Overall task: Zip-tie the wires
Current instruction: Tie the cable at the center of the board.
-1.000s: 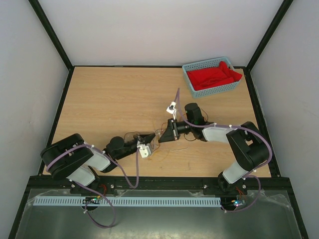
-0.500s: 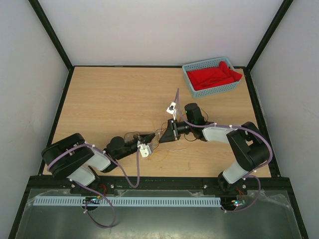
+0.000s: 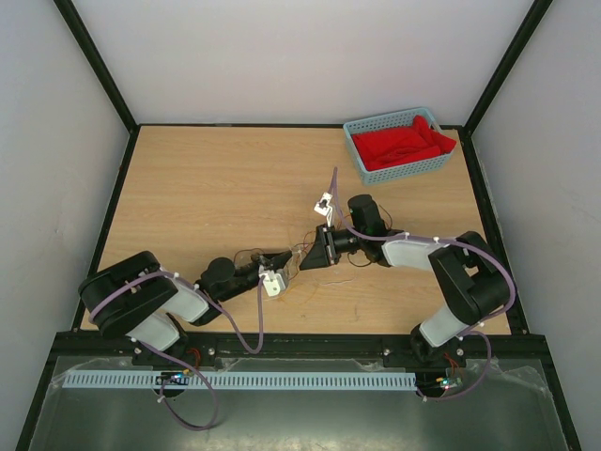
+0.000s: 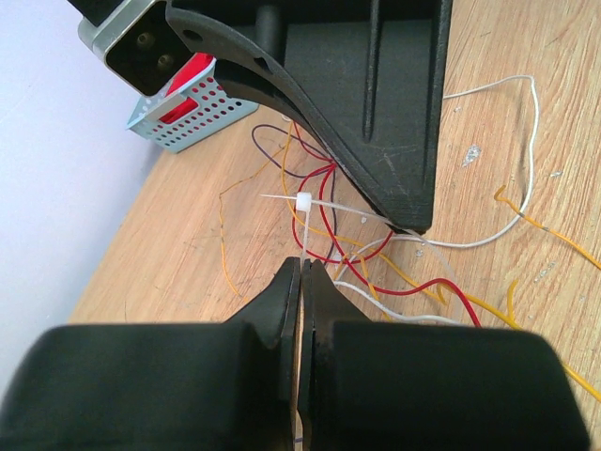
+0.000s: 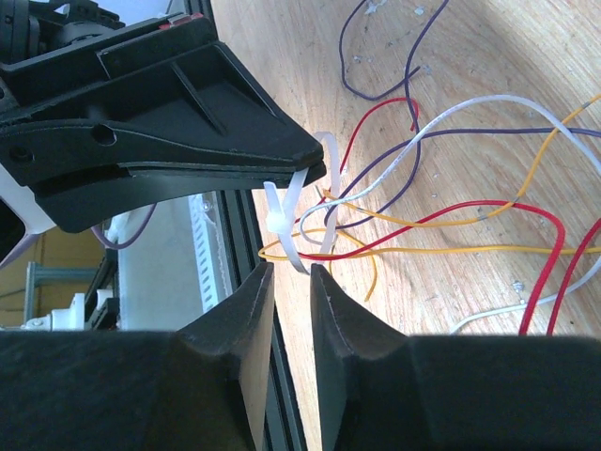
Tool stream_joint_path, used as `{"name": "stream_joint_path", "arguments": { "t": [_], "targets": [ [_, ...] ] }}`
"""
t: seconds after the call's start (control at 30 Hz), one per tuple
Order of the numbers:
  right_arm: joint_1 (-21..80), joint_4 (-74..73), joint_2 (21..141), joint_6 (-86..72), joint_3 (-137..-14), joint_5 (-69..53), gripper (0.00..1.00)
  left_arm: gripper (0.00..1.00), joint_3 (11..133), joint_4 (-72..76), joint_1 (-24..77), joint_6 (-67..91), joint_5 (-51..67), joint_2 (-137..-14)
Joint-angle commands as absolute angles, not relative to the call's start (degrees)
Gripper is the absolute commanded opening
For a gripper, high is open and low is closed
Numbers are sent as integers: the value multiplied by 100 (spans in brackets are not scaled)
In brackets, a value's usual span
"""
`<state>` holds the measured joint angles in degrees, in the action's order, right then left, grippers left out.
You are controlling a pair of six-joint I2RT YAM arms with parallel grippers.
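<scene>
Change: against the earlier top view we find almost nothing moved.
Table point(image 3: 207, 188): one, wooden, carrying the basket at its far right corner.
Arms: two; we see the left arm point(image 3: 141, 301) and the right arm point(image 3: 460, 272) both reaching to a spot well apart from the basket, to its near left.
Basket point(image 3: 408, 170): one, blue.
Cloth point(image 3: 399, 141): one, red, inside the basket.
Left claw point(image 4: 300, 268): one, clenched on the tie's strap.
Right claw point(image 5: 291, 272): one, released, its jaws a narrow gap apart, tip to tip with the left claw.
Wires point(image 5: 347, 225): red, orange, dark purple and white strands tangled on the table between the claws, well apart from the basket; we cannot count them exactly.
Tie point(image 5: 279, 218): one, white, looped round some strands, its tail just at the right fingertips.
</scene>
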<state>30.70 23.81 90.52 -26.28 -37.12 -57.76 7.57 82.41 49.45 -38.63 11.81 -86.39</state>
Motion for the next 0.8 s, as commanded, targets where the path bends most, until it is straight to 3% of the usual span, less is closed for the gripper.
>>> {"name": "stream_joint_path", "arguments": {
  "t": [0.0,0.33,0.77],
  "targets": [
    [3036,2311,8838,-2466,-3906,-5786,33,0,871,8481,4922,-3806,1160,-8686],
    [3034,2135,8687,-2378,-4003,-5522,42,0,884,8481,4913,-3762,1163,-8700],
    [3032,1862,8397,-2002,-4104,-4913,44,0,875,8481,4896,-3683,1191,-8674]
  ]
}}
